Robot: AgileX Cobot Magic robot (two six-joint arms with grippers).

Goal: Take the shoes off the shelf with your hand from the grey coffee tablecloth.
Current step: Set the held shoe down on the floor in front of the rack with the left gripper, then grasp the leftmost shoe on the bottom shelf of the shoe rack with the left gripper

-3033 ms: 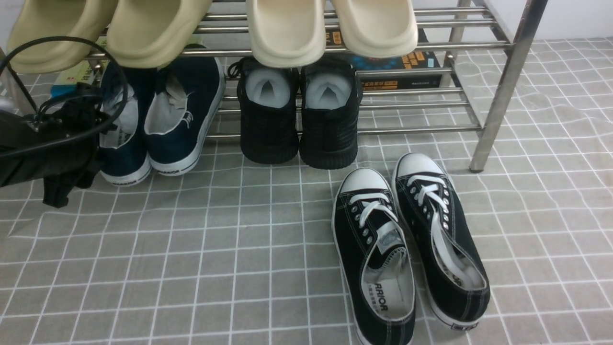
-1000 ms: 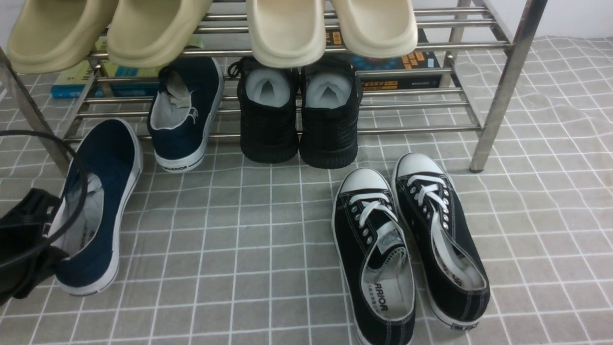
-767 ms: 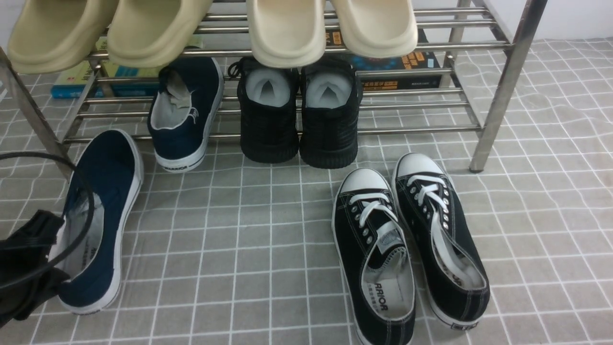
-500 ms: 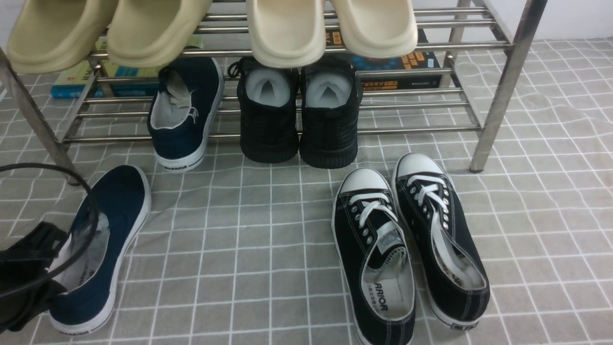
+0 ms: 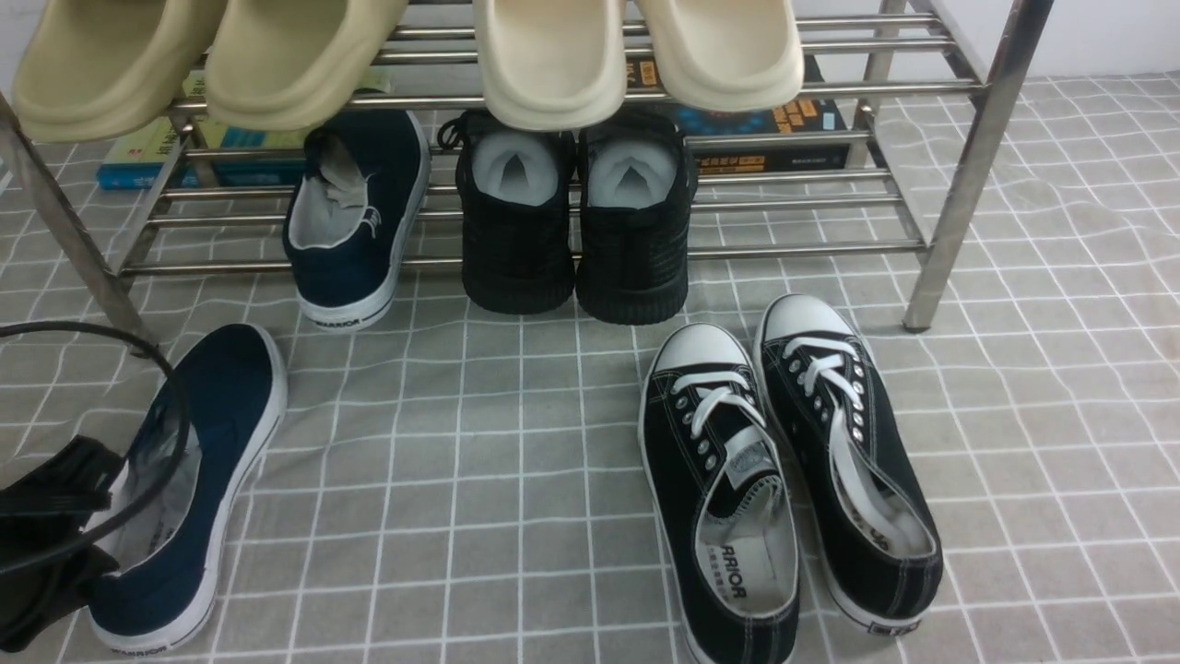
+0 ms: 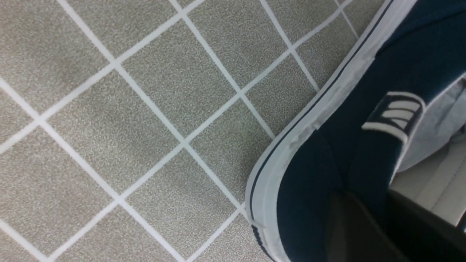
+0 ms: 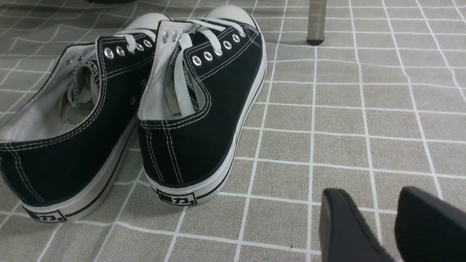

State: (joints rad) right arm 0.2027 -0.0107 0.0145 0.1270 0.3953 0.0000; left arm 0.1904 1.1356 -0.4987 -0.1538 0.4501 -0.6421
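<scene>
One navy slip-on shoe (image 5: 198, 461) lies flat on the grey grid tablecloth (image 5: 516, 461), off the shelf and to the front left. My left gripper (image 5: 92, 526) is shut on its heel. In the left wrist view one dark finger is outside the heel wall and one inside the navy shoe (image 6: 356, 145), with the left gripper (image 6: 378, 222) clamped on that wall. The other navy shoe (image 5: 355, 212) stands on the lower tier of the steel shelf (image 5: 784, 249), heel toward me. My right gripper (image 7: 369, 194) is open and empty above the cloth, out of the front view.
Two black knit sneakers (image 5: 572, 221) sit on the lower tier beside the navy shoe. Beige slippers (image 5: 553, 55) hang over the top tier. Black lace-up sneakers (image 5: 784, 461) lie on the cloth at front right, also in the right wrist view (image 7: 196, 105). Books (image 5: 765, 129) lie behind the shelf.
My left gripper has pulled one navy shoe off the lower tier and drawn it toward the front left, down onto the cloth. In the last half second it moved a little.
</scene>
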